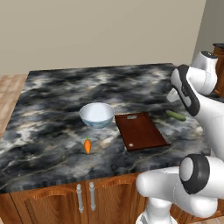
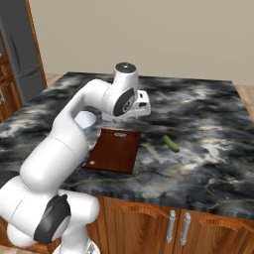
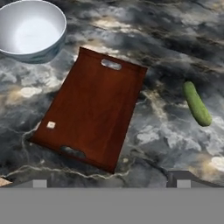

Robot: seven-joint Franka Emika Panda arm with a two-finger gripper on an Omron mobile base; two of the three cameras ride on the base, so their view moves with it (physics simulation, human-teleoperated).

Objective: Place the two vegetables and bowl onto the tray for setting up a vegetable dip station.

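The reddish-brown tray (image 1: pixel 141 130) (image 2: pixel 114 150) (image 3: pixel 92 107) lies bare on the dark marble counter. To its left stands the white bowl (image 1: pixel 96 114) (image 3: pixel 30 28); in the right base view the arm partly covers the bowl (image 2: pixel 85 120). The small orange carrot (image 1: pixel 87 145) lies in front of the bowl, near the counter's front edge. The slim green vegetable (image 1: pixel 175 115) (image 2: pixel 171 143) (image 3: pixel 197 103) rests on the counter to the right of the tray. My gripper (image 3: pixel 111 183) hangs open and holds nothing, above the counter, looking down over the tray.
The marble counter (image 1: pixel 57 87) stretches wide behind and to the left of the objects. Wooden cabinet doors with metal handles (image 1: pixel 85 197) run under its front edge. A grey fridge (image 2: pixel 20 54) stands at the far left.
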